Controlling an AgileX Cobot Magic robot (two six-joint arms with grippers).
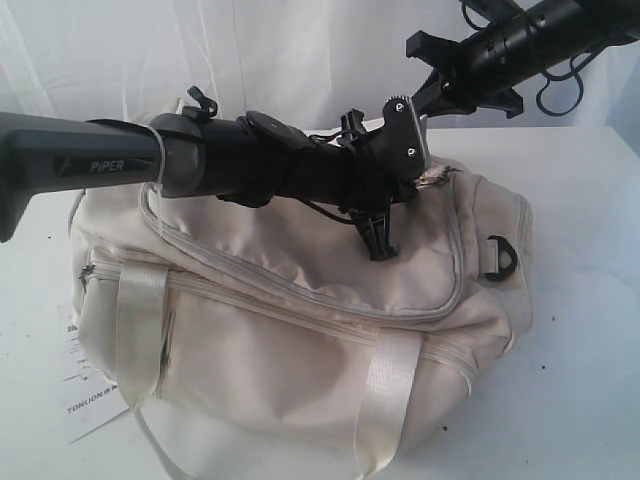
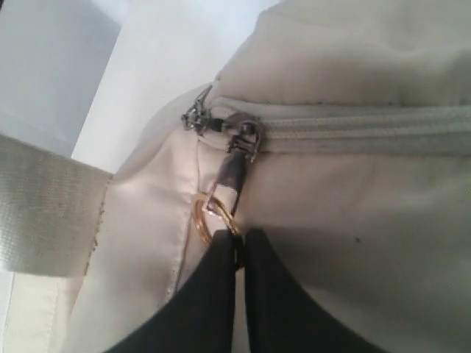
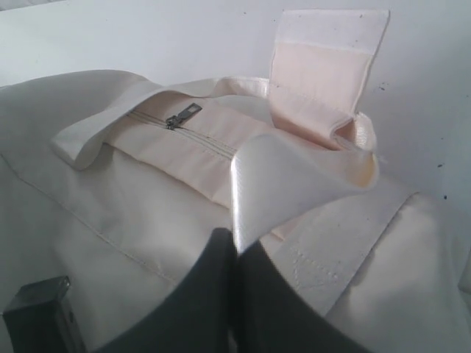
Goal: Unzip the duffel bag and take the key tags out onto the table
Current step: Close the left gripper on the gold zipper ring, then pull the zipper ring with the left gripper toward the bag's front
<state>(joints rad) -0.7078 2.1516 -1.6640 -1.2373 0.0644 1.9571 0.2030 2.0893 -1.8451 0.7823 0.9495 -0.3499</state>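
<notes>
White table [image 1: 590, 300], faint dark specks, carries the cream duffel bag [image 1: 300, 330] across most of the visible surface, plus a white printed paper label [image 1: 90, 410] flat just beside the bag's front-left corner.

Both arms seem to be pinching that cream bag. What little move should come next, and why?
Probably the left jaws should pull the gold ring along the closed grey zipper: they pinch it, while the right jaws hold the webbing handle, steadying the duffel bag.
</notes>
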